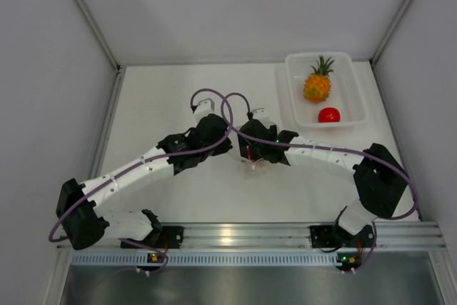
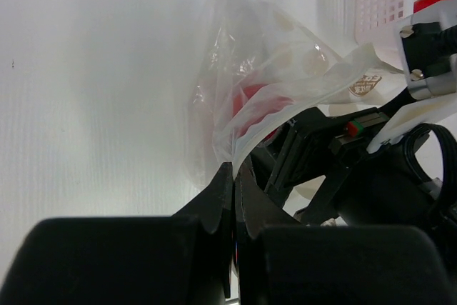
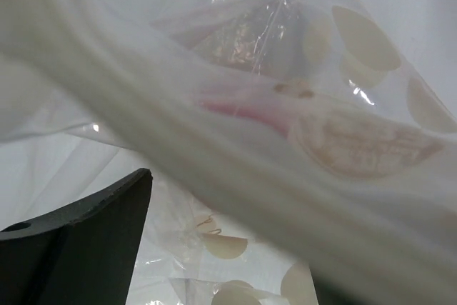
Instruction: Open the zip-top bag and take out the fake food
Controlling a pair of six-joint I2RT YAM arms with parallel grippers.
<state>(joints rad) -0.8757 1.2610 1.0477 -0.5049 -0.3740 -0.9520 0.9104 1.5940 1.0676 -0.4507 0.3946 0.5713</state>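
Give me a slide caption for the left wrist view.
Left tool pinches the zip-top bag at its edge, a red fruit visible inside.

A white matte desk [image 1: 178, 198] is enclosed by plain pale grey panels: left wall [image 1: 43, 105], back wall [image 1: 243, 5], right wall [image 1: 428, 91]. Metal struts [image 1: 86, 16] are seen at both rear corners. An aluminium rail [image 1: 243, 233] is fixed along the near edge. Soft, even light is noted, with glare on the rail.

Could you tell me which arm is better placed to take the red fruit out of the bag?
Probably the right. The left pincer is shut on the edge of the zip-top bag, holding it, so it is occupied. The right pincer sits close against the bag, with the red fruit just inside.
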